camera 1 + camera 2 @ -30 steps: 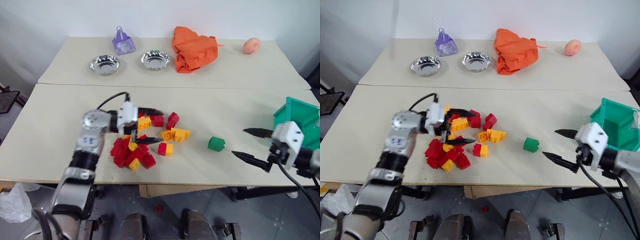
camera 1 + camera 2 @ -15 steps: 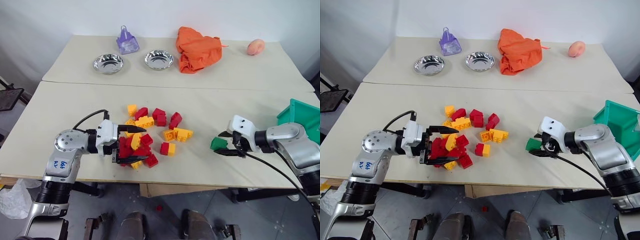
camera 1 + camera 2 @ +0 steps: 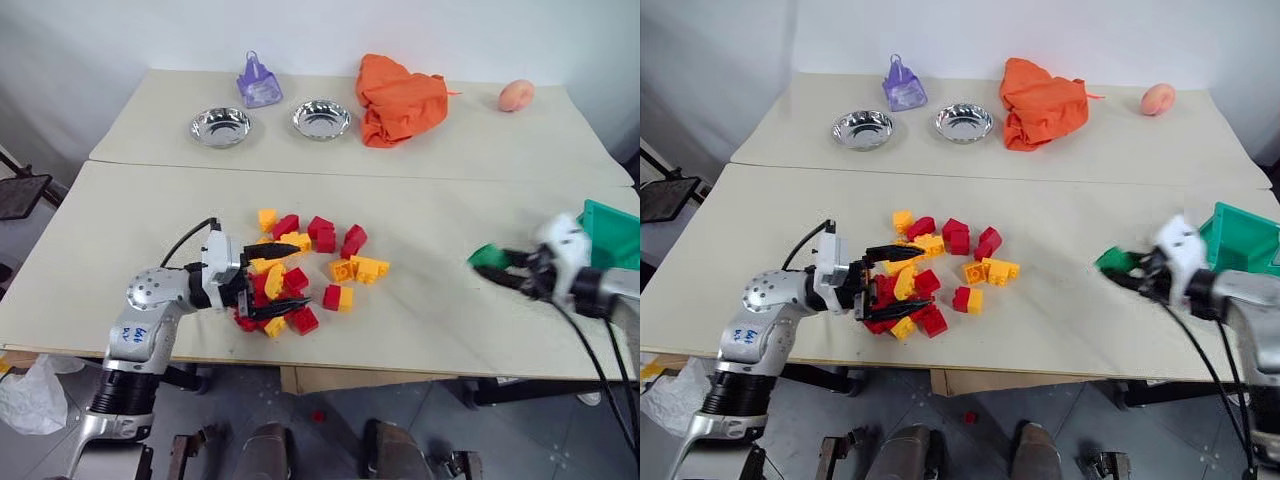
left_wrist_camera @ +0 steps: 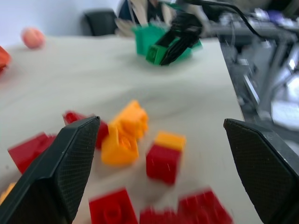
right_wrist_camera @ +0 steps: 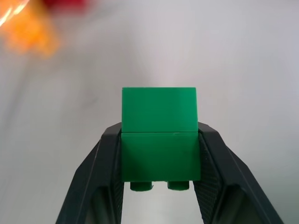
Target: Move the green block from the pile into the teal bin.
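Green plastic is sitting clamped between the two black fingers of the right hand (image 3: 510, 268): the green block (image 5: 159, 140) is being carried, lifted clear of the tabletop (image 3: 430, 210) and apart from the pile (image 3: 300, 275). In the head views the block (image 3: 488, 256) is lying at about nine o'clock from the teal bin (image 3: 615, 225), near it but not yet over it. The step in hand looks like the carry from tabletop to bin. The next move is calling for a further swing toward three o'clock, bringing the block above the bin's rim before the fingers part; releasing short of the wall would be dropping it back on the tabletop.

The block is appearing as a plain, square-edged brick of two stacked halves, with studs peeking out toward the wrist, gripped squarely on its side faces.

The left hand (image 3: 272, 282) is hovering at the pile's nine o'clock edge, fingers spread wide and gripping nothing.
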